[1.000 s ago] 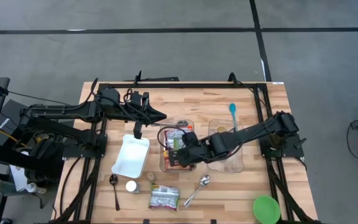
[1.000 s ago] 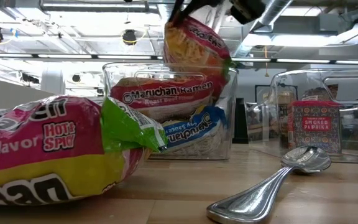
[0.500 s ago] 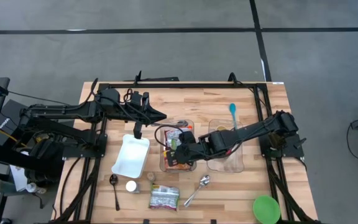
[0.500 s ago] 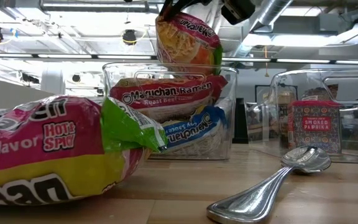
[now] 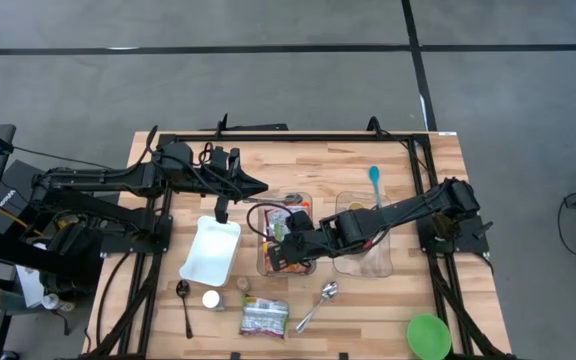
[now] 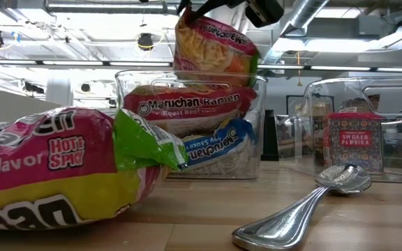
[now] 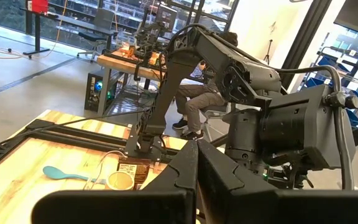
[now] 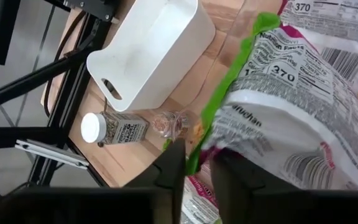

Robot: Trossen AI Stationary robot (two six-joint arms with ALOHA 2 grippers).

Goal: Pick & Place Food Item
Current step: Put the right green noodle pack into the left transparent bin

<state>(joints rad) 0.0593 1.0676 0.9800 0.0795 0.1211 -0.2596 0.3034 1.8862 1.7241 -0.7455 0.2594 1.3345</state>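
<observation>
Closest in the low view is a ramen packet (image 6: 61,171) lying on the table, label reading "Hot & Spicy" (the brand name is cut off). Beside it lies a metal spoon (image 6: 306,209). Further back, a clear bin (image 6: 190,125) holds a "Maruchan Ramen Roast Beef" pack (image 6: 187,108) and a blue one upside down. Right gripper (image 5: 286,240) has opened a little around another Maruchan packet (image 6: 211,45) just above that bin; its flavour is hidden, maybe chicken. "Smoked Paprika" tin (image 6: 353,143) sits farther right. Left gripper (image 7: 197,180) is pressed together, parked left of the table's middle, toward the back.
</observation>
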